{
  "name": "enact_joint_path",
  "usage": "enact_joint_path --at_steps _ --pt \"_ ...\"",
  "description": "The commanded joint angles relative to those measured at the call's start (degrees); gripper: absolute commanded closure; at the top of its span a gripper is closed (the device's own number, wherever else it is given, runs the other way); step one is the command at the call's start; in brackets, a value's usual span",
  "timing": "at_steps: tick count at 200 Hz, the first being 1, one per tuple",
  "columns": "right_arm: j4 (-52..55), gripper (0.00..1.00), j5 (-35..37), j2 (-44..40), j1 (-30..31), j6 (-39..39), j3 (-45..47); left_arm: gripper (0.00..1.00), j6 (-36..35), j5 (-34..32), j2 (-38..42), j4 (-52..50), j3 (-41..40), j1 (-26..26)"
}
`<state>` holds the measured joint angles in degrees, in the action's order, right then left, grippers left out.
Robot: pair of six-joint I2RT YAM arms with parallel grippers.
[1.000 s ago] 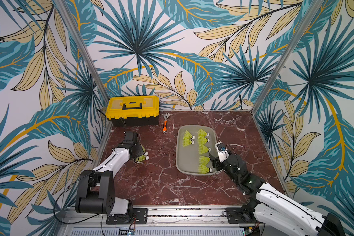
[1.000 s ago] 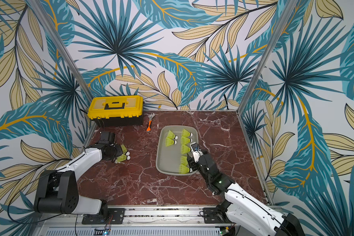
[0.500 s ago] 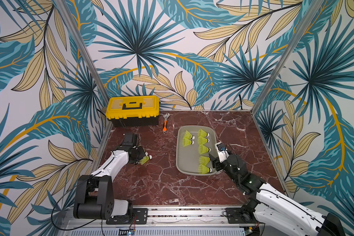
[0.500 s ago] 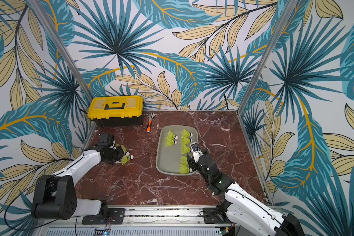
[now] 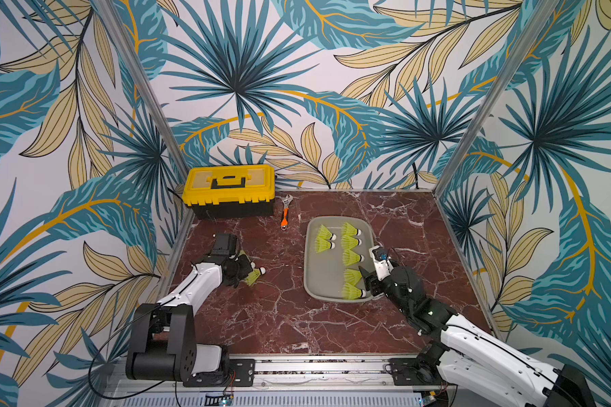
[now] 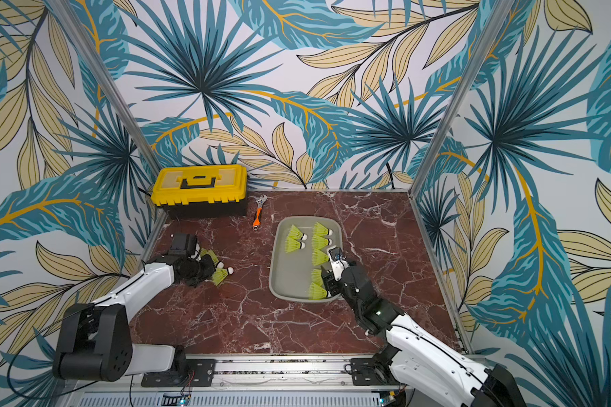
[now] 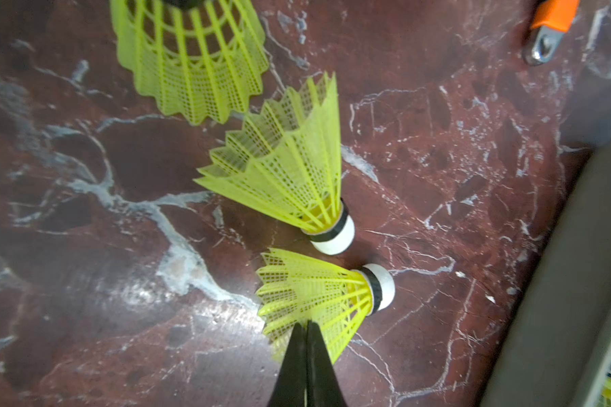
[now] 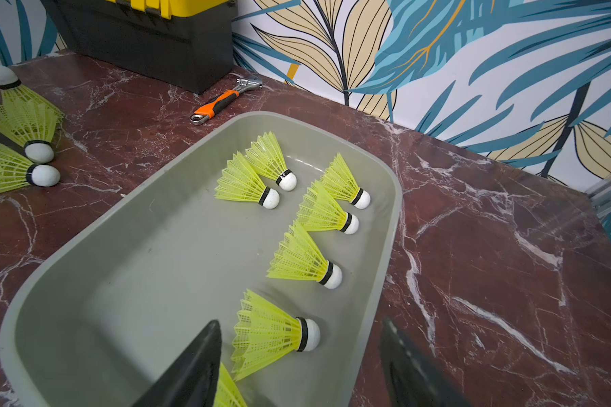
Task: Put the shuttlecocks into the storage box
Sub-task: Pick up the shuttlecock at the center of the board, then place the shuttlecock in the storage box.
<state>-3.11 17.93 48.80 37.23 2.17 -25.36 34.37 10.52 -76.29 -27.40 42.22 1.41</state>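
The left gripper (image 7: 306, 331) is clenched on the skirt edge of one shuttlecock (image 7: 318, 299) on the table (image 7: 438, 158) — two others lie just beside it. The right gripper (image 8: 298, 324) hangs spread and empty, straddling the rim of the box (image 5: 323, 276) at its near right corner — seven shuttlecocks (image 5: 350, 258) lie inside on their sides. Beyond, a wrench (image 5: 284, 215) lies beside a toolbox (image 5: 230, 183) at the back wall.

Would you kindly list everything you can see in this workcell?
boxed shuttlecocks: seven, yellow-green, inside the storage box
loose shuttlecocks: two, yellow-green, on the table, left side
held shuttlecock: one, yellow-green, beside those two
storage box: one, grey, right of centre
toolbox: one, yellow-lidded black, back left corner
wrench: one, orange-handled, beside the toolbox
table: one, red-brown marble
left gripper: shut on the held shuttlecock's skirt
right gripper: open, over the box's near end
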Motion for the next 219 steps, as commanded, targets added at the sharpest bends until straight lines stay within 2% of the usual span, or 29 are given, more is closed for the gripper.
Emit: enact_joint_path --at_steps 1,25,79,158,219 --pt "0.0 0.29 -2.3 0.8 0.2 0.6 -1.2 1.0 2.7 7.8 3.8 5.5 -2.0 -0.4" --pt "-0.9 0.29 -7.5 1.8 0.3 3.0 -2.1 1.0 5.9 14.4 6.3 8.0 -1.9 0.7" --pt "-2.8 0.29 -19.1 7.6 0.3 9.2 -6.1 1.0 9.8 18.4 10.4 8.7 3.5 8.6" --pt "-3.3 0.34 -35.2 19.8 0.2 17.2 -14.9 1.0 11.2 28.1 6.1 13.6 12.4 17.3" --pt "-3.4 0.34 -37.3 25.4 0.2 22.9 -18.2 1.0 10.8 30.5 1.6 13.6 16.1 22.0"
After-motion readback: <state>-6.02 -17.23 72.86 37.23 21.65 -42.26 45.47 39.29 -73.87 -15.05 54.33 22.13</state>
